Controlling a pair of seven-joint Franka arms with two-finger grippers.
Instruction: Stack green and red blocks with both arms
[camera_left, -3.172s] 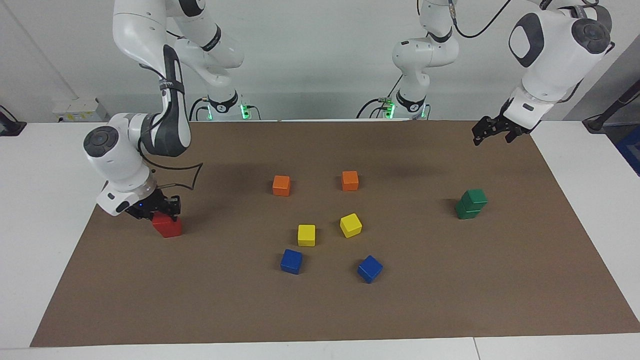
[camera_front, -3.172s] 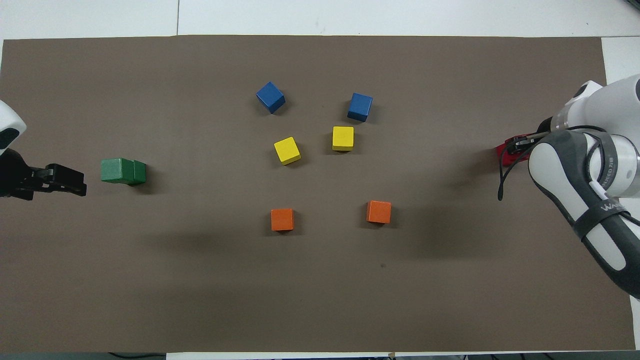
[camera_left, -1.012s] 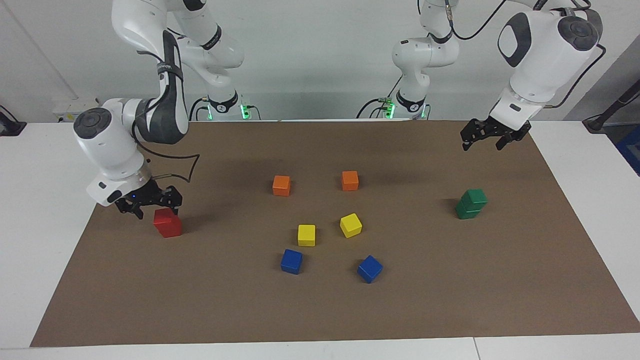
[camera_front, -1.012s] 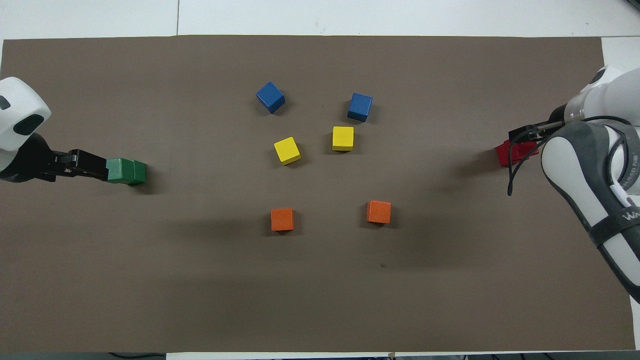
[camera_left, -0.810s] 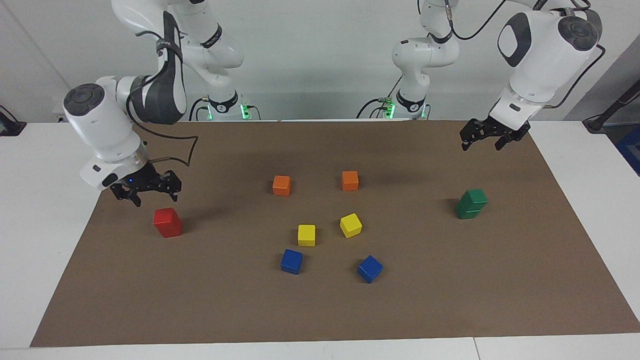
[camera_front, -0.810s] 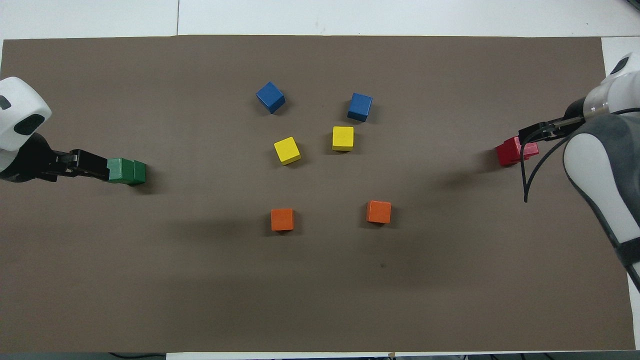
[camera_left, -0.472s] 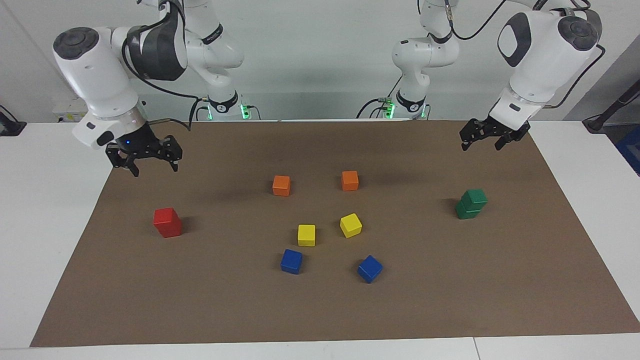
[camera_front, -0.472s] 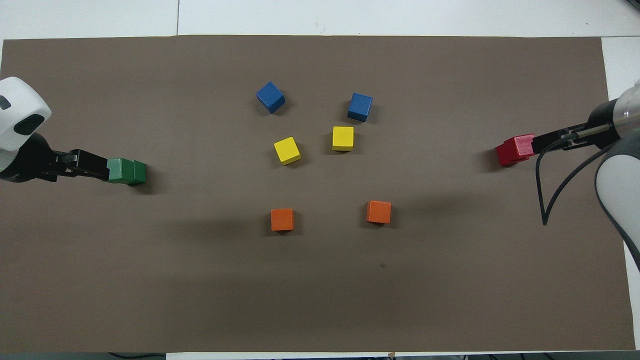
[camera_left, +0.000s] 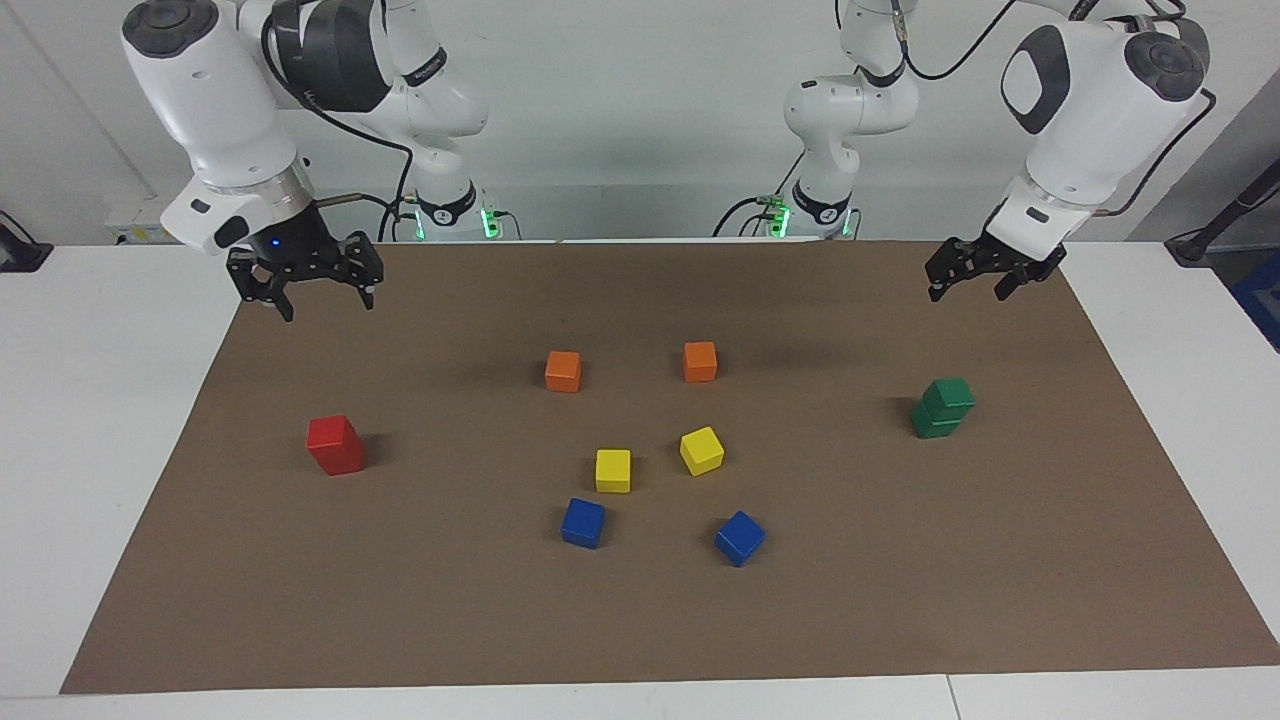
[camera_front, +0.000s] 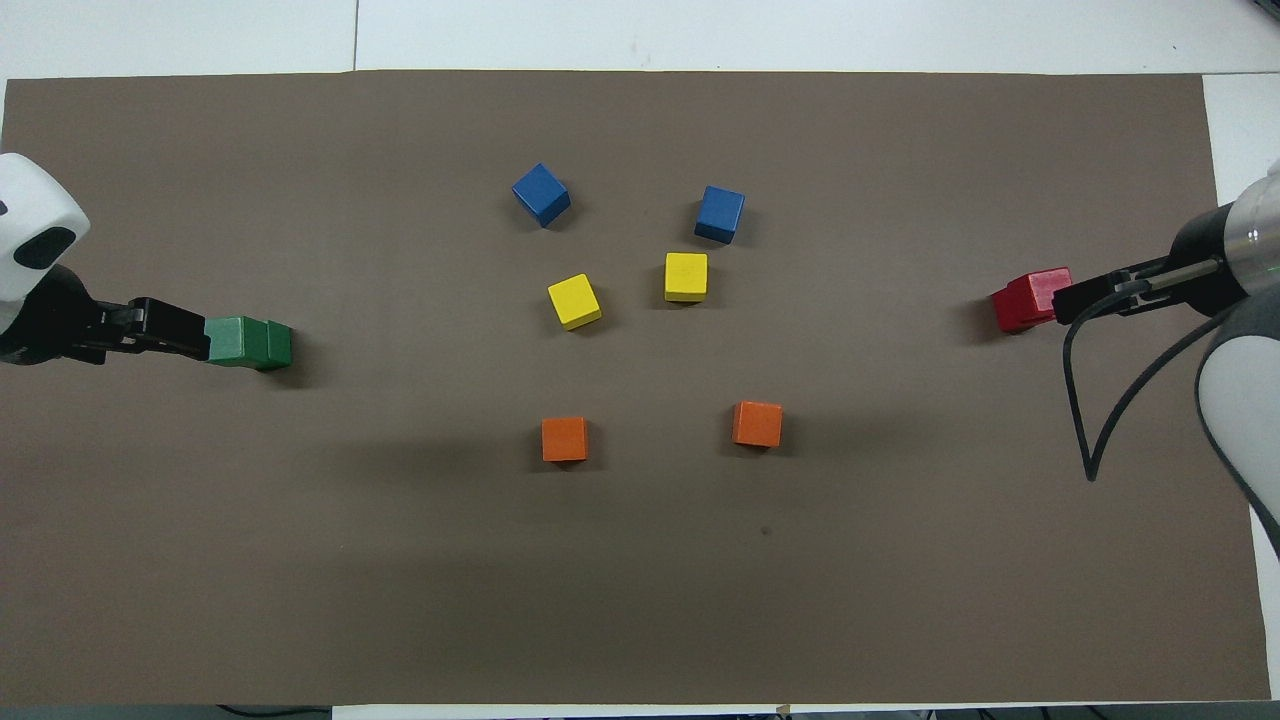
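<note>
Green blocks (camera_left: 941, 407) stand stacked toward the left arm's end of the worktop, red blocks (camera_left: 335, 445) toward the right arm's end, so the job looks done. Both hands, left hand (camera_left: 979, 275) and right hand (camera_left: 304, 281), hang spread and empty, raised clear of their piles, likely so nothing gets knocked

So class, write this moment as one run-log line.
green stack: two high, standing | red stack: two high, standing | left tool: open, raised, empty | right tool: open, raised, empty
</note>
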